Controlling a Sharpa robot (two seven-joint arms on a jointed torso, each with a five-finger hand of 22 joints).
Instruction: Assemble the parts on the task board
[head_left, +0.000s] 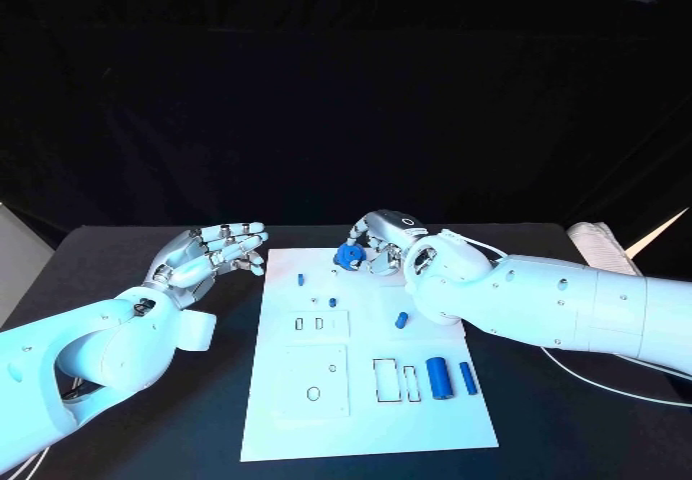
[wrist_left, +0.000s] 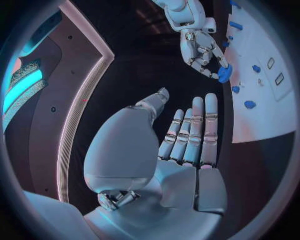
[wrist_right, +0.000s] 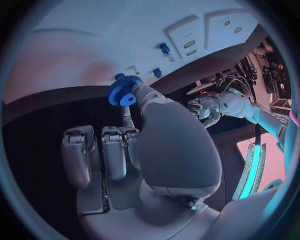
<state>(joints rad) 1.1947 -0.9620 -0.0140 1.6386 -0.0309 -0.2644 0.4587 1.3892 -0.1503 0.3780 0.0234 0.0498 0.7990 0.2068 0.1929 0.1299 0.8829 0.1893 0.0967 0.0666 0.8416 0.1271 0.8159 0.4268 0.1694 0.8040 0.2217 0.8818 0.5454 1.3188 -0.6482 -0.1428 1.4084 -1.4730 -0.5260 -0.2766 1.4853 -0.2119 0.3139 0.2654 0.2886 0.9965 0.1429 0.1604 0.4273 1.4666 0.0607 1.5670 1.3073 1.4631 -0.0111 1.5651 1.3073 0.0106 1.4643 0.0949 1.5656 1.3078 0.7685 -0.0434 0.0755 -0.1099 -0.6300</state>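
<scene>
I've got my right hand (head_left: 384, 238) pinching the blue gear (head_left: 348, 257) over the task board's (head_left: 433, 420) far edge; its peg (head_left: 332, 301) lies nearer me. Left hand (head_left: 214, 253) idles, fingers spread, holding nothing.

Black table (head_left: 130, 250), white task board (head_left: 361, 420) lying mid-table
</scene>
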